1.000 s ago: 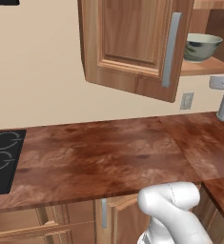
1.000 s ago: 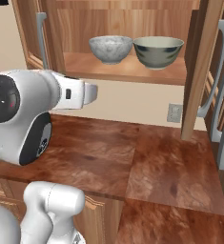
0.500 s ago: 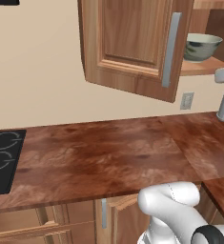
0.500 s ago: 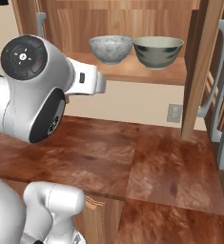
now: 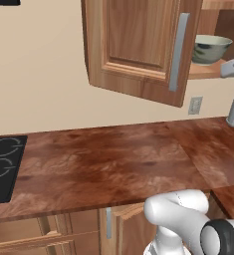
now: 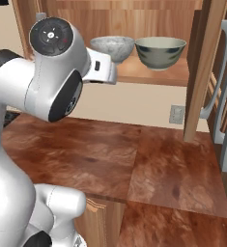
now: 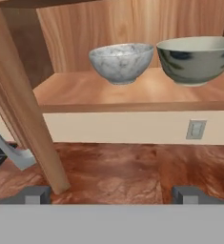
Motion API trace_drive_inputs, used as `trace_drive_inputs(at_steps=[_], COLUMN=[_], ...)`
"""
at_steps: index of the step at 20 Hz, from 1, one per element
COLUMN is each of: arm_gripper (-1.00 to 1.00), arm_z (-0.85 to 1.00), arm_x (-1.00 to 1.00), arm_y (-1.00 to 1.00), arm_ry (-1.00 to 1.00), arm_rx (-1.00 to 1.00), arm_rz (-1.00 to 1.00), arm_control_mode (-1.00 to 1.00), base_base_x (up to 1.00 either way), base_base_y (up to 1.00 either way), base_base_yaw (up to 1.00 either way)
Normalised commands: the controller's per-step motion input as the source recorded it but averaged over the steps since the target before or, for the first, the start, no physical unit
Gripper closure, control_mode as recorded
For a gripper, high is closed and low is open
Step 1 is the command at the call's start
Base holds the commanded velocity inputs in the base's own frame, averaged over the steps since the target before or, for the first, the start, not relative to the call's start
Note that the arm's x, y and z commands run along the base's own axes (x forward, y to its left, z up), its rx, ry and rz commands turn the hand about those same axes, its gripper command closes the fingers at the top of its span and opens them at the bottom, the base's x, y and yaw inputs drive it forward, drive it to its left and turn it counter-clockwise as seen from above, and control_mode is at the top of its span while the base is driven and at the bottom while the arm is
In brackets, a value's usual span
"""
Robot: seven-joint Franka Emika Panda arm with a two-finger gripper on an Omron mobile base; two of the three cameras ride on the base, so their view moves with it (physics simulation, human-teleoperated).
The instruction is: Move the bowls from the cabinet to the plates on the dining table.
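Two bowls stand side by side on the shelf of the open cabinet. The pale speckled bowl is on the left. To its right is the grey-green bowl. My gripper is open and holds nothing. It hangs in front of the shelf, about level with it and short of the bowls, aimed roughly at the speckled one. In the right base view the hand sits just left of that bowl. The plates and the dining table are out of view.
The cabinet's open left door stands close on the hand's left, and its bar handle faces the room. The right door is open too. Below lie a wooden counter, a wall outlet and a black stovetop.
The arm has swung up and to the right, bringing the hand from around the shelf's underside up to the bowls' level. The gripper stays open and the bowls have not moved.
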Motion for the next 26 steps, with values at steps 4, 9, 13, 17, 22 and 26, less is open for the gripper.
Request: trace_drive_inputs(at_steps=[4, 9, 13, 17, 22, 26], arm_gripper=[-1.0, -1.0, -1.0, -1.0, -1.0, -1.0], arm_z=[-0.19, -0.18, -0.03, 0.0, 0.0, 0.0], arm_x=[0.01, 0.05, 0.26, 0.23, 0.11, 0.35], arm_y=[-0.15, -0.01, 0.0, 0.0, 0.0, 0.0], arm_ry=[0.0, 0.0, 0.0, 0.0, 0.0, 0.0], arm_rx=[0.0, 0.0, 0.01, 0.21, 0.38, 0.2], arm_rz=[0.06, 0.03, 0.0, 0.0, 0.0, 0.0], arm_control_mode=[-1.0, -1.0, -1.0, -1.0, -1.0, -1.0], base_base_x=[0.0, 0.0, 0.0, 0.0, 0.0, 0.0], base_base_y=[0.0, 0.0, 0.0, 0.0, 0.0, 0.0], base_base_yaw=[0.0, 0.0, 0.0, 0.0, 0.0, 0.0])
